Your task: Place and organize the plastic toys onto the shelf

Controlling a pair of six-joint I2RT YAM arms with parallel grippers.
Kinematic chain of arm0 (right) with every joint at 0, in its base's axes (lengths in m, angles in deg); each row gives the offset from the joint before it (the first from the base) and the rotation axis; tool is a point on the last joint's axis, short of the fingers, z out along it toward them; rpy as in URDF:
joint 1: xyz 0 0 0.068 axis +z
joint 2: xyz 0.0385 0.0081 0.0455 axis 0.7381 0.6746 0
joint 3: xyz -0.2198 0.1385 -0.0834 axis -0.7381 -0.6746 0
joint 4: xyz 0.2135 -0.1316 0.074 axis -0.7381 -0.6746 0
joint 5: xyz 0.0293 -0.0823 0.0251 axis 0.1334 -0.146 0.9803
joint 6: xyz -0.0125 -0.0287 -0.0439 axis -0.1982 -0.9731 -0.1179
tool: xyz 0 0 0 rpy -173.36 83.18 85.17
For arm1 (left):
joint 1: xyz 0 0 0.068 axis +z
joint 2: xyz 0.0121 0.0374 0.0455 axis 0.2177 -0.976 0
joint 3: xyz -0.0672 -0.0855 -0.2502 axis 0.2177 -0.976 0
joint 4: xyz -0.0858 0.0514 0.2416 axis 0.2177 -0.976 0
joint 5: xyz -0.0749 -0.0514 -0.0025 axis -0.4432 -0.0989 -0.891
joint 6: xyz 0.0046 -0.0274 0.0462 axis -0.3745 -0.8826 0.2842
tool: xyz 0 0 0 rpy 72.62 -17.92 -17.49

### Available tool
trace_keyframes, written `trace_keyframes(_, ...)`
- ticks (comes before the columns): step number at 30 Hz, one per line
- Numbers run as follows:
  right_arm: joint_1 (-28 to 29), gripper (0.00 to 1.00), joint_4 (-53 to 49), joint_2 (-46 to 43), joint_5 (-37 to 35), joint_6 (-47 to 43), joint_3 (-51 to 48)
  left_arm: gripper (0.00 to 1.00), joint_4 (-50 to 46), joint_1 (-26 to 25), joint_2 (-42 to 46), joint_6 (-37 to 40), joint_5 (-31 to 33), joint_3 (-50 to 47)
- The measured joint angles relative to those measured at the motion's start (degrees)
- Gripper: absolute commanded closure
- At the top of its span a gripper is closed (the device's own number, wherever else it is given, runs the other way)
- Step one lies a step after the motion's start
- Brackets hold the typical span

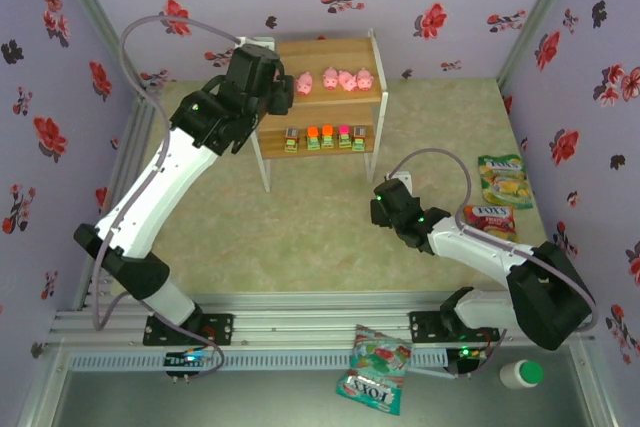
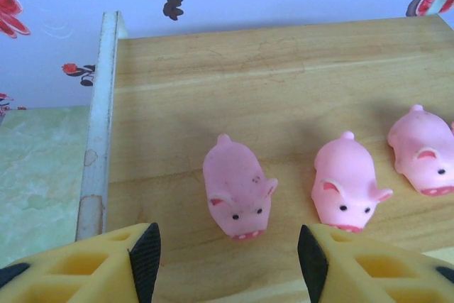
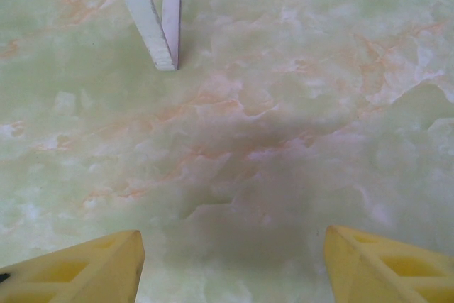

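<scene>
The shelf [image 1: 350, 54] stands at the back of the table. On its top board a row of pink pig toys [image 1: 330, 78] faces forward, and its lower board holds a row of small green-based blocky toys [image 1: 327, 136]. My left gripper [image 1: 282, 90] hovers over the left end of the top board. In the left wrist view this left gripper [image 2: 228, 264] is open, and a pig [image 2: 236, 189] stands free on the wood just beyond its tips, with two more pigs [image 2: 346, 186] to its right. My right gripper [image 3: 234, 260] is open and empty above the bare table.
Snack bags lie at the right [image 1: 503, 179] [image 1: 490, 219], and another snack bag [image 1: 375, 367] lies on the near rail. A white bottle with a green cap [image 1: 522, 374] stands at the near right. A white shelf leg [image 3: 152, 12] is ahead of my right gripper.
</scene>
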State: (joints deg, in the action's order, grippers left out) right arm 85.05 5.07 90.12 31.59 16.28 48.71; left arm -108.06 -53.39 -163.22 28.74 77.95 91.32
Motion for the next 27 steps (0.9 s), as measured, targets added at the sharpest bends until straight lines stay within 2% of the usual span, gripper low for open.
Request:
trace_keyframes(12,0.0,0.24,-0.02,-0.83,-1.64,0.0,0.0,0.23,5.57,-3.23,10.8,2.03,-0.42,-14.93)
trace_keyframes(24,-0.04,0.06,0.0,-3.78,-4.96,0.07,-0.09,0.01,9.9,-4.26,22.01,1.6,-0.44,-33.66)
trace_keyframes(27,-0.11,0.01,0.0,-4.22,-5.77,0.31,-0.33,0.0,11.02,-4.31,25.14,1.42,-0.46,-38.53)
